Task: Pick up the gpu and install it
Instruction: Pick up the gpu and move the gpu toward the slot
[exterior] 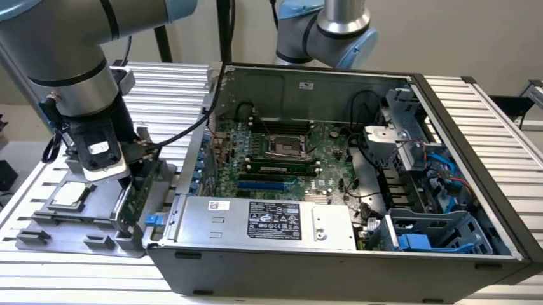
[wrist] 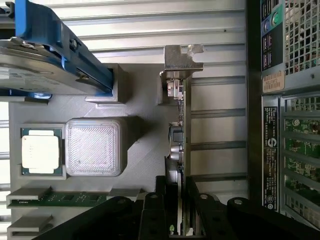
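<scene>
Clearly the weak spot is the grip. At the exterior view's left, the tool [exterior: 129, 183] has its fingers closed on the upper edge of the gpu [exterior: 131, 202]. The card stands on edge in a slot of the grey tray [exterior: 51, 232] on the table [exterior: 170, 76], just beside the case [exterior: 462, 133].

The hold is narrow and on a thin board. I judge that a tilted pull could bind the card in its slot, drag the tray with it, or let the card swing and slip.

Left of the card, the processor chip [exterior: 70, 196] lies in its own pocket. The wrist view also shows a hard drive [wrist: 50, 55] and a memory stick [wrist: 60, 198] in the tray, apart from the card.

Right of the card, a black cable [exterior: 182, 132] hangs by the case's wall and could snag. Beyond it, the power supply [exterior: 263, 222] crowds the blue slot [exterior: 267, 185] on the motherboard [exterior: 288, 152].
</scene>
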